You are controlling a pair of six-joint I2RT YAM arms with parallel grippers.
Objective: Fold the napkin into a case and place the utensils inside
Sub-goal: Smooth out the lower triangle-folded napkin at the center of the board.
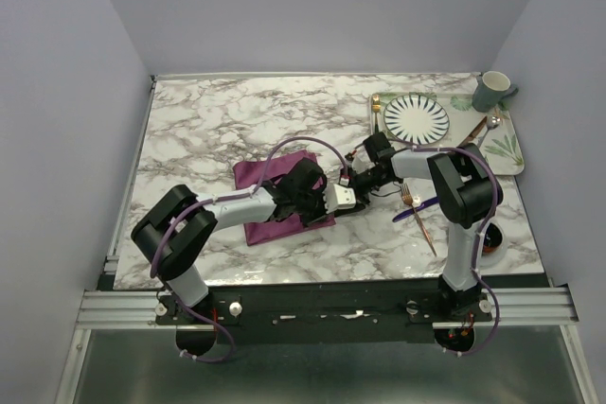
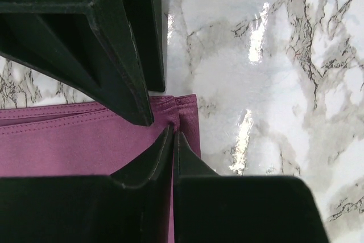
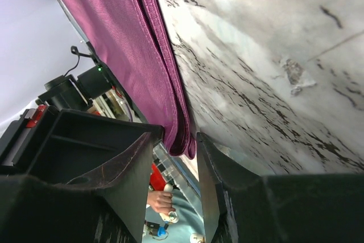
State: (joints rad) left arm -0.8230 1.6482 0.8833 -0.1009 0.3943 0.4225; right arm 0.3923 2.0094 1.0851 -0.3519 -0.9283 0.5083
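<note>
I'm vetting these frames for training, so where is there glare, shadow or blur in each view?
Top external: even light, sharp, mild sheen on the marble table. Left wrist: white glare streaks on the marble beside the napkin. Right wrist: napkin folds crisp, the background past the table edge soft.

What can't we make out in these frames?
- Top view: napkin right edge and grip points, under the left arm and right arm.
- Left wrist: napkin below the fold, behind the lower finger.
- Right wrist: whether the fingers clamp the fold or just flank it.
- Top view: cutlery beside the plate, too small to identify.
</note>
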